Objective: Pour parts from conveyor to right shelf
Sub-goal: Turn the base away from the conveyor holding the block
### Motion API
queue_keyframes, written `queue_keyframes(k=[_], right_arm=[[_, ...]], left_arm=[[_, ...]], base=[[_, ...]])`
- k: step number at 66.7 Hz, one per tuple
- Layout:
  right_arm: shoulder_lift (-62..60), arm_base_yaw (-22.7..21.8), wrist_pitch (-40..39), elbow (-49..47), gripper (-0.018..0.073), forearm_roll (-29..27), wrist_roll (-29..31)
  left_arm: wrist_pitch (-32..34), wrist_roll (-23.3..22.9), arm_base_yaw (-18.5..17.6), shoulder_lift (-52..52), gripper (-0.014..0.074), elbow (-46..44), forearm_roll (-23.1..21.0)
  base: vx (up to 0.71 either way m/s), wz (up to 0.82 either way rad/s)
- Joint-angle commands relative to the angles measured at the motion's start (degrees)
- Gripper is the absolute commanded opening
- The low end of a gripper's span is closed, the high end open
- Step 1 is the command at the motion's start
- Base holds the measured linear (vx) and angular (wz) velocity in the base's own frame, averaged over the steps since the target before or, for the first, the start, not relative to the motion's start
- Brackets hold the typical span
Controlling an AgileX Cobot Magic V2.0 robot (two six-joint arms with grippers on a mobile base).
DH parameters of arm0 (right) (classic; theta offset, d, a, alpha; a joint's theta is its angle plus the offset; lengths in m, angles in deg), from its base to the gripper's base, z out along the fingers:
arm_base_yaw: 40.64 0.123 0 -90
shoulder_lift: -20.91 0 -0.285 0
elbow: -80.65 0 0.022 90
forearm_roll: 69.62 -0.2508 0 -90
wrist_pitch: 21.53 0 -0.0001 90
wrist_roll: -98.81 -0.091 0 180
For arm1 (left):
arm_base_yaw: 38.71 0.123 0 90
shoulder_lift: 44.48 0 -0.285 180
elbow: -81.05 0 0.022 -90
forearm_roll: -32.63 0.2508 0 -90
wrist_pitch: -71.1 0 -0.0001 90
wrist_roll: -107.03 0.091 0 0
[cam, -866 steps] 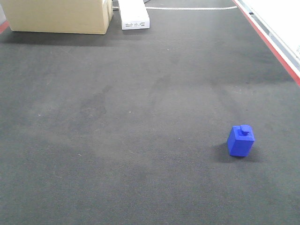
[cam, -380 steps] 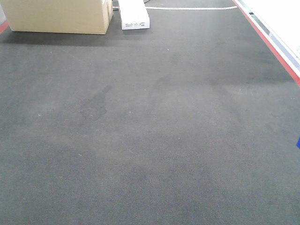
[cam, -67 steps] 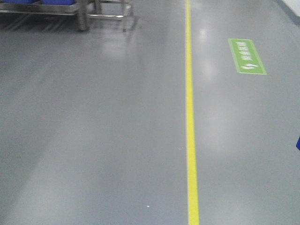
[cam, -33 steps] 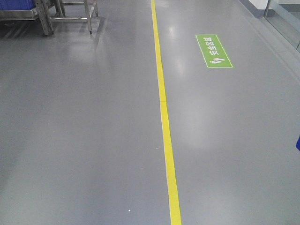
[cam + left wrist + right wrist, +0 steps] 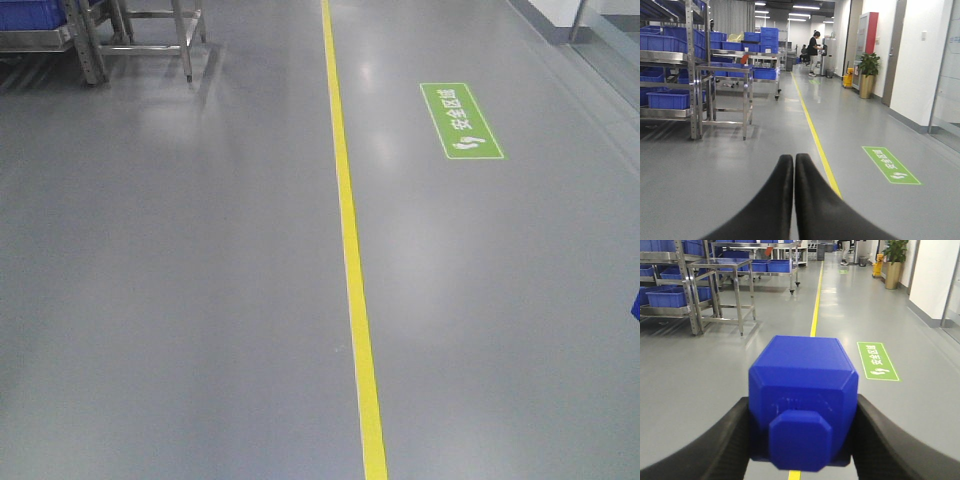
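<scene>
— Between the right gripper's [image 5: 803, 407] fingers sits the one blue block [image 5: 803, 370], clamped from both sides, its nub pointing back at the wrist camera.
— And the left gripper [image 5: 793, 159]?
— Pressed together on nothing. Two grippers, one part.
— Which way is the shelf [image 5: 688, 285]?
— Ahead and left of both wrists: steel framing with several blue bins [image 5: 667, 296], across the grey floor [image 5: 180, 300], left of the single yellow line [image 5: 352, 270]. No conveyor in view. I'd judge the right arm is just holding the block.
</scene>
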Motion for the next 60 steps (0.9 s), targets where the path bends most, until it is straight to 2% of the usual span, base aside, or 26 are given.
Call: queue_keyframes(k=[1, 33, 60], right_arm=[[0.7, -0.2, -4.4, -1.6, -0.0004, -0.1, 0.3], [0.7, -0.2, -4.4, -1.6, -0.0004, -0.1, 0.3], [0.7, -0.2, -4.4, -1.6, -0.0004, -0.1, 0.3]], left_arm=[[4.5, -0.4, -0.1, 0.5, -0.0006, 1.5, -0.5], [4.5, -0.4, -0.1, 0.5, -0.0006, 1.5, -0.5], [4.5, -0.4, -0.1, 0.5, -0.0006, 1.5, -0.5]], base=[[0.41, 0.12], [0.46, 0.13], [0.56, -0.05]])
